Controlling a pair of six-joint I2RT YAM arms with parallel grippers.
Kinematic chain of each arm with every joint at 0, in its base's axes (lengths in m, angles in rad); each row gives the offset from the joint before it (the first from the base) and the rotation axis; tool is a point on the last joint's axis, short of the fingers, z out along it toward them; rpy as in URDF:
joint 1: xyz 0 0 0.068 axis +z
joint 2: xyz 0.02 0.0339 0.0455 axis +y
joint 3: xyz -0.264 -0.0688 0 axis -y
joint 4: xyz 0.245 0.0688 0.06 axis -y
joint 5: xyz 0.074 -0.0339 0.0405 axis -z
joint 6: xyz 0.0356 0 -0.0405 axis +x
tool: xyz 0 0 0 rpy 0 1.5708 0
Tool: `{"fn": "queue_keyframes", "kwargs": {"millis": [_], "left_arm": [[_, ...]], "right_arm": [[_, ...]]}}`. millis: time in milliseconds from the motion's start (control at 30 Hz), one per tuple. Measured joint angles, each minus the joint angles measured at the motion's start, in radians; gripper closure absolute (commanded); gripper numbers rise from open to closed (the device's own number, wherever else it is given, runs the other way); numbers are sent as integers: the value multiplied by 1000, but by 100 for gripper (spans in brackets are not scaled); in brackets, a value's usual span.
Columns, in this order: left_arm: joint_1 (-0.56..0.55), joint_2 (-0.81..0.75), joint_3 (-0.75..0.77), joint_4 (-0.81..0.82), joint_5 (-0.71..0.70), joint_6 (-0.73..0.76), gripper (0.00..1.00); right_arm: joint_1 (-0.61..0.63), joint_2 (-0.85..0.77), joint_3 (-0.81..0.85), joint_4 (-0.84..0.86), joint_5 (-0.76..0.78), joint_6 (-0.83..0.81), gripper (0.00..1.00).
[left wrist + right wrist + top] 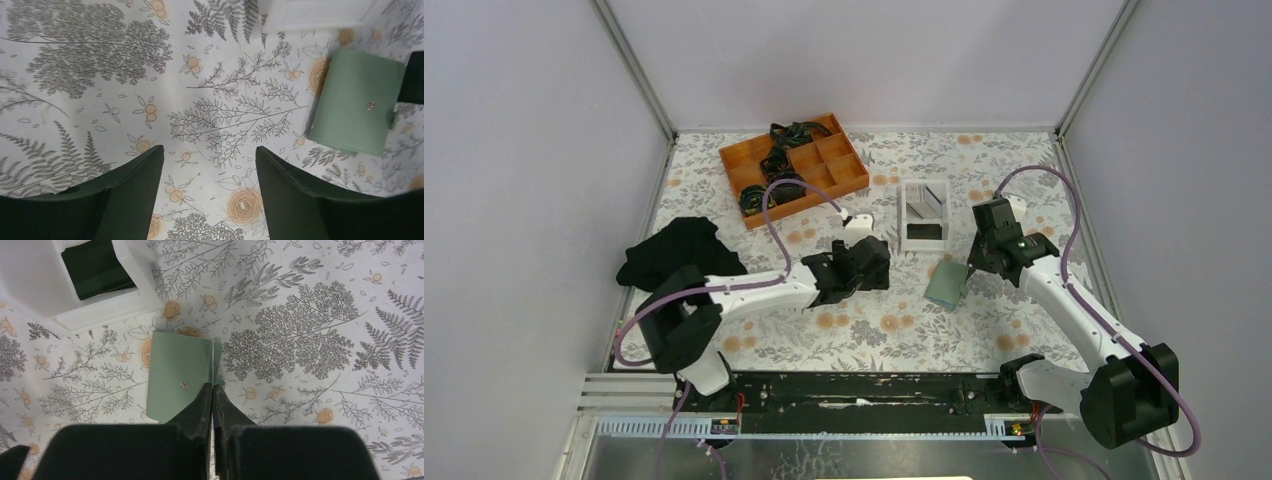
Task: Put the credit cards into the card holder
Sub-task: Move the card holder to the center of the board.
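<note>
Lying inside white tray (pixel 95 315), black card (pixel 97 267).

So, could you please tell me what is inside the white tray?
The white tray holds a black card and pale cards farther back; anything beneath the black one is hidden.

orange box (pixel 844 170) at back of table, left of centre, set at an angle, split into compartments. black tangled stuff (pixel 776 160), can't tell if straps or cords, sits in its left + back compartments. white tray (pixel 924 244) to the right of the box, not touching it. black cloth (pixel 676 252) crumpled by left edge. table cover (pixel 874 330) white w/ grey ferns + orange flowers. black rail (pixel 864 388) along near edge. pale walls on 3 sides.
</note>
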Motion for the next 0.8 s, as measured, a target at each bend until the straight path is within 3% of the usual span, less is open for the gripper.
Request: {"fn": "queue_keyframes", "kwargs": {"millis": [367,800], "left_arm": [[-35,169,56,60,59,29,26],[-39,191,63,71,61,23,26]], "right_arm": [[-23,36,-40,89,-37,0,100],[-29,24,-98,152,-142,18,100]]}}
